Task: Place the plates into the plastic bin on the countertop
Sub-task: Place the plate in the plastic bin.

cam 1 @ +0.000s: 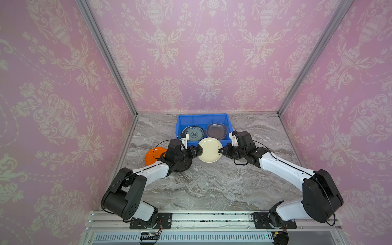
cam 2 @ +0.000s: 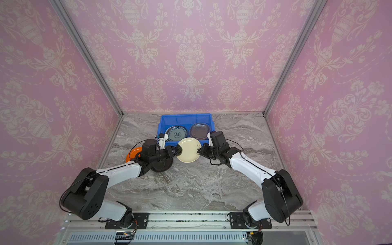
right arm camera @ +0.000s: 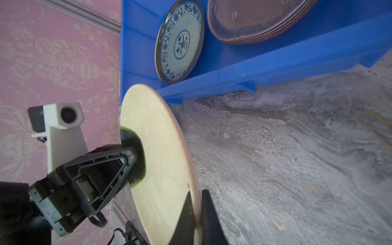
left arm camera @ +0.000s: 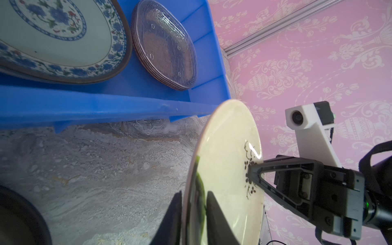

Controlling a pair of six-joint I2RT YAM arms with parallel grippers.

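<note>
Cream plate (cam 1: 210,149) hangs just in front of the blue bin (cam 1: 203,116) in both top views. Left wrist view: my left gripper (left arm camera: 194,192) straddles its rim, jaws apart. Right wrist view: my right gripper (right arm camera: 197,192) pinches the rim tight.

Pink damask wallpaper (cam 1: 210,31) between aluminium frame posts (cam 1: 106,55).

The white-and-black left arm (cam 1: 148,170) and the white-and-black right arm (cam 1: 282,167) are both stretched forward and inward, with the wrists turned toward each other. The black right gripper (cam 1: 220,151) is clamped on the rim of a round cream plate (cam 1: 209,148). The black left gripper (left arm camera: 194,193) is set astride the opposite rim with its jaws parted.
</note>
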